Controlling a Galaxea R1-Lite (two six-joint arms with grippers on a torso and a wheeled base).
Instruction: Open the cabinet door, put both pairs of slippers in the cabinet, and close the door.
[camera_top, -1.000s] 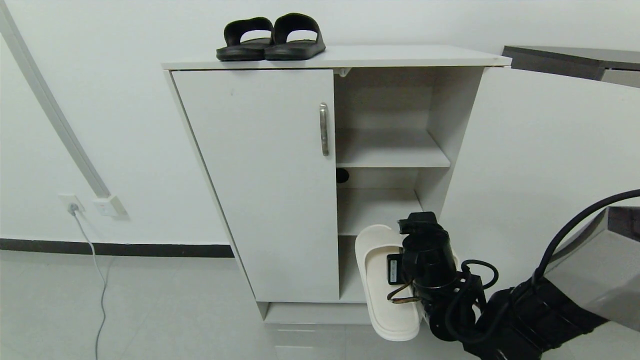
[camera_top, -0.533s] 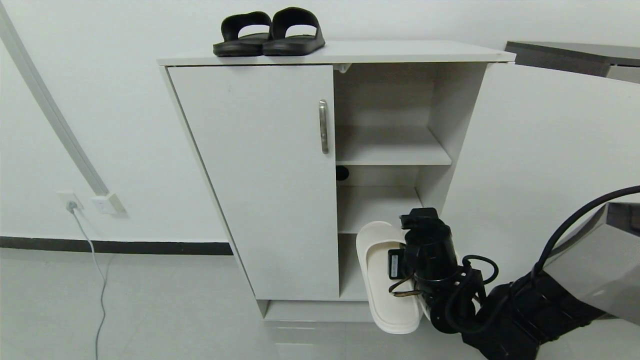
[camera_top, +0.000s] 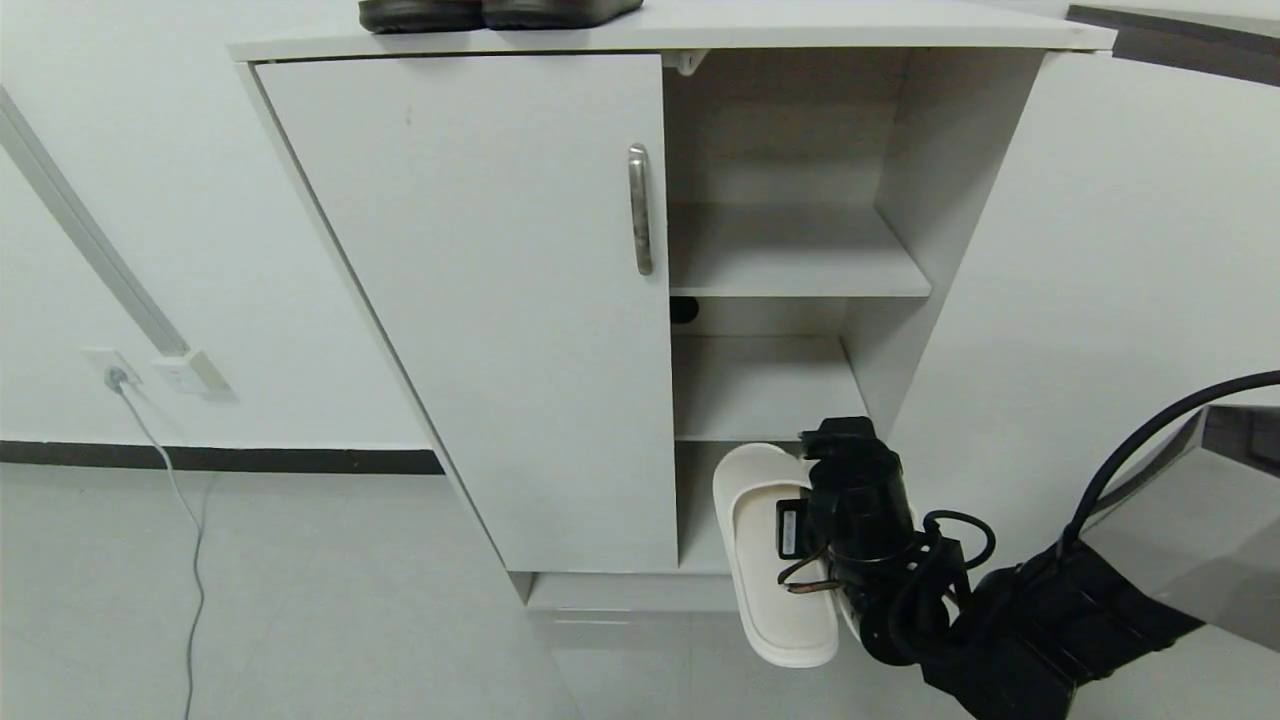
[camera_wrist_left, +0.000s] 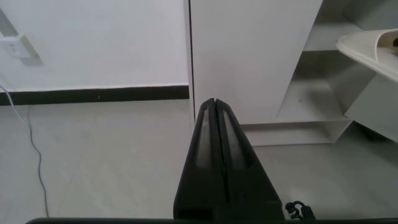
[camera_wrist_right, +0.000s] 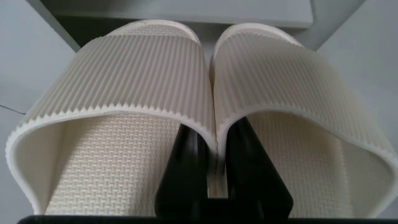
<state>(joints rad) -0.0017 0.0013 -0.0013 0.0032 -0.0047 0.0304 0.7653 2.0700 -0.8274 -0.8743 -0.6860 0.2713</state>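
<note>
A white cabinet (camera_top: 480, 300) stands with its left door shut and its right door (camera_top: 1100, 300) swung wide. Two bare shelves (camera_top: 790, 250) and a bottom compartment (camera_top: 700, 520) show inside. A pair of black slippers (camera_top: 500, 12) rests on the cabinet top. My right gripper (camera_top: 835, 450) is shut on the pair of white slippers (camera_top: 770, 550), pinching their two adjoining straps (camera_wrist_right: 214, 124). Their toes point into the bottom compartment's mouth. My left gripper (camera_wrist_left: 214, 106) hangs shut and holds nothing, low over the floor before the cabinet (camera_wrist_left: 249, 56), with the white slippers (camera_wrist_left: 373, 43) off to one side.
A metal handle (camera_top: 640, 210) sits on the shut door. At the left wall are a socket (camera_top: 115, 378) with a cable (camera_top: 190, 560) trailing over the grey floor, and a slanting grey conduit (camera_top: 80, 230). Dark furniture (camera_top: 1180, 40) stands behind the open door.
The head view has drawn closer and tilted down, so the cabinet looks larger and higher. The white slippers' toes now sit level with the bottom compartment's opening, still in my right gripper.
</note>
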